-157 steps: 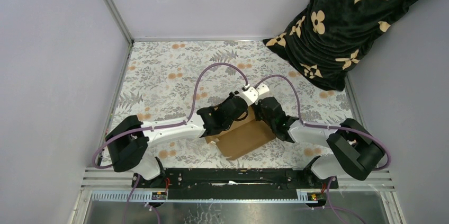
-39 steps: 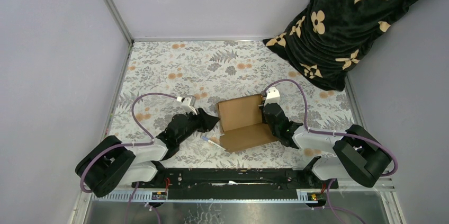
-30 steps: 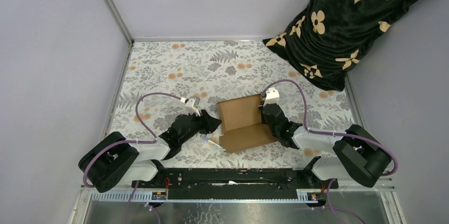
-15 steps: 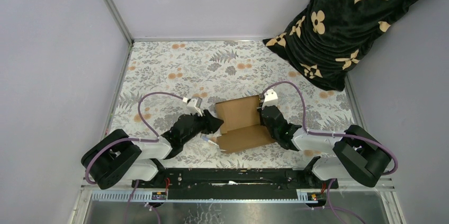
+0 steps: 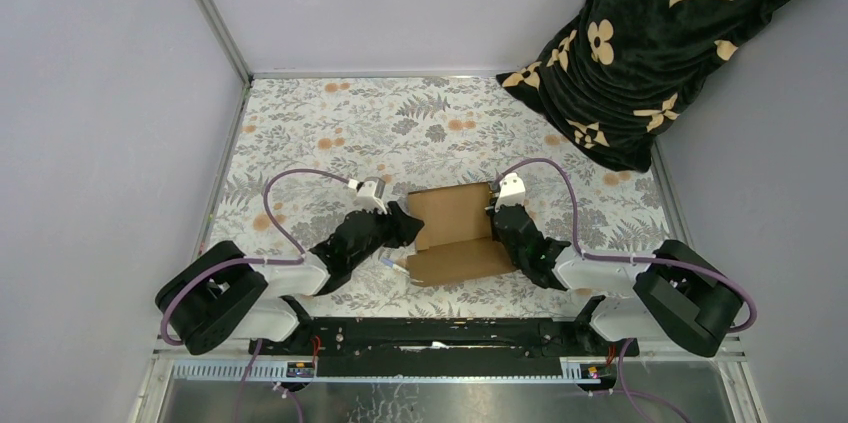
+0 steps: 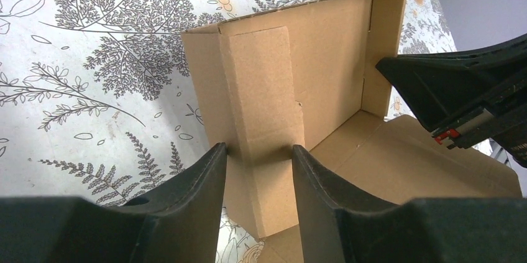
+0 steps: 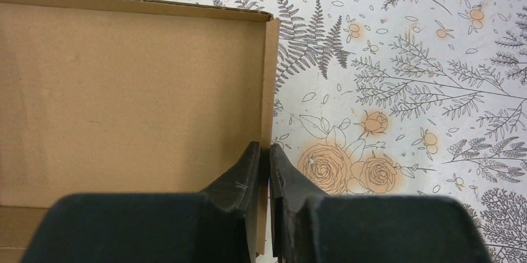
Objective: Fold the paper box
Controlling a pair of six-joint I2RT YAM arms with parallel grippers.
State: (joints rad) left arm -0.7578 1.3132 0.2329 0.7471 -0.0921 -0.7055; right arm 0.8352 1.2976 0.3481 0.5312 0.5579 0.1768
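I can read no word or number anywhere: the paper box point(image 7: 124, 89) is blank, the red-and-white tag point(image 6: 457, 133) on my right pincer point(image 7: 265, 151) is too small, and the black cloth point(image 5: 650, 33) carries only tan flower and star emblems.

Both arms low, reaching inward.
Left gripper point(image 6: 257, 151) fingers spread; right gripper point(image 7: 263, 150) pinched on paper box point(image 7: 124, 89) wall.

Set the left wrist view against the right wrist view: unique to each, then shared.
Left wrist only: the left gripper, open, flanking a folded flap of the brown cardboard paper box; the right gripper from outside. Right wrist only: its fingers pinching the box's side wall. Both: the box's big panel, the floral table cover.
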